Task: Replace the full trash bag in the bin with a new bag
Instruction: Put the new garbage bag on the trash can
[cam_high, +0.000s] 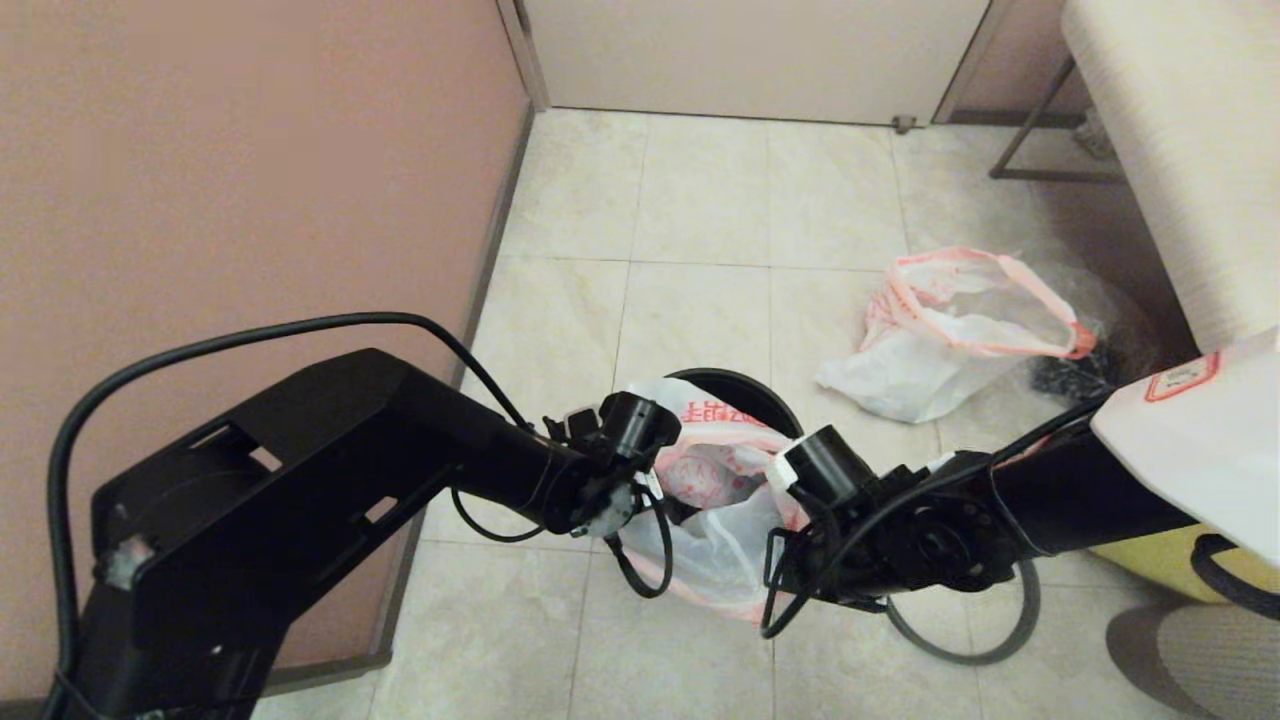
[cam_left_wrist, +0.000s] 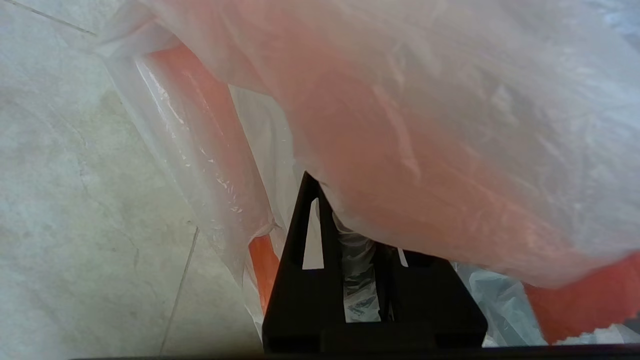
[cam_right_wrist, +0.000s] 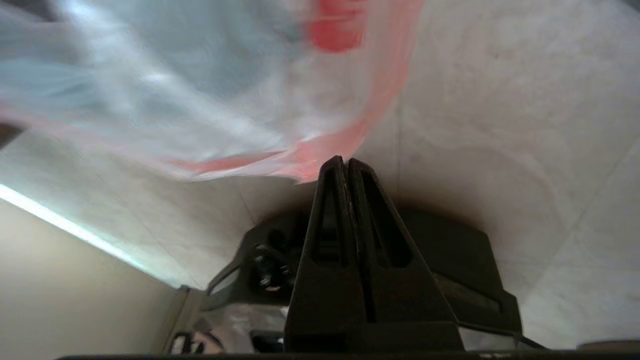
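The thin translucent white plastic bag with the pink-red rim and red printing (cam_high: 715, 500), the full trash bag, is between my two grippers right over the small round black plastic bin (cam_high: 745, 392), whose far rim peeks out behind the plastic. My left gripper (cam_left_wrist: 332, 215) sits on the near-left side of the bin, and the wrist camera shows its fingers pinched on a fold of the bag's film. My right gripper (cam_right_wrist: 345, 162) is on the near-right side of the bin, fingers pressed tight together with the bag's pink-red edge caught at their tips, as best I can judge. So the full bag is still to be lifted out and set aside, then the new one fitted; that's what I reckon is left. The thin grey hoop (cam_high: 965, 640) lies flat on the floor tiles (cam_high: 700, 200) just on the near-right of the bin, under my right arm, so it isn't fitted yet either. Beyond the bin to the far right, the open, near-empty white bag with the pink-red rim (cam_high: 950, 335), my new bag, lies waiting on the floor, touching a clear bag with black stuff (cam_high: 1085, 365). I'd call it short of halfway.
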